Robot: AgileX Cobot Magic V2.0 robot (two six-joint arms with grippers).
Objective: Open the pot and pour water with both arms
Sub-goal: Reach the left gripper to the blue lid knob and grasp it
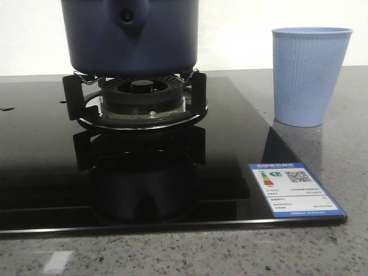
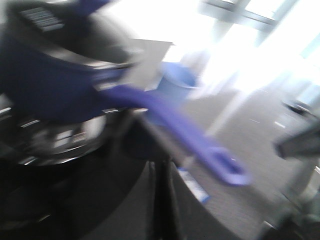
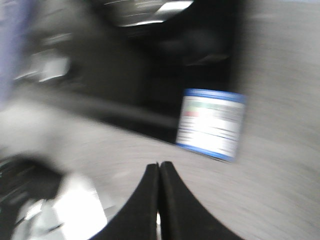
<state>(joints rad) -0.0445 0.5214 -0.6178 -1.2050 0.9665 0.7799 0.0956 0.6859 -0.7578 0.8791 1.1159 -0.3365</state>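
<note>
The dark navy pot (image 1: 129,34) sits on the gas burner (image 1: 138,98), its handle stub with a round hole facing the camera; its top is cut off by the frame. The pale blue ribbed cup (image 1: 310,75) stands on the counter to the right. Neither gripper shows in the front view. The left wrist view is blurred: the pot (image 2: 45,80) and its long blue handle (image 2: 200,140) lie ahead of my left gripper (image 2: 161,162), whose dark fingers look shut and empty. My right gripper (image 3: 159,164) is shut and empty above the grey counter.
The black glass hob (image 1: 46,144) carries a blue-and-white energy label (image 1: 296,190) at its front right corner, also seen in the right wrist view (image 3: 212,125). Speckled grey counter (image 1: 345,161) surrounds the hob. The cup also shows in the left wrist view (image 2: 175,85).
</note>
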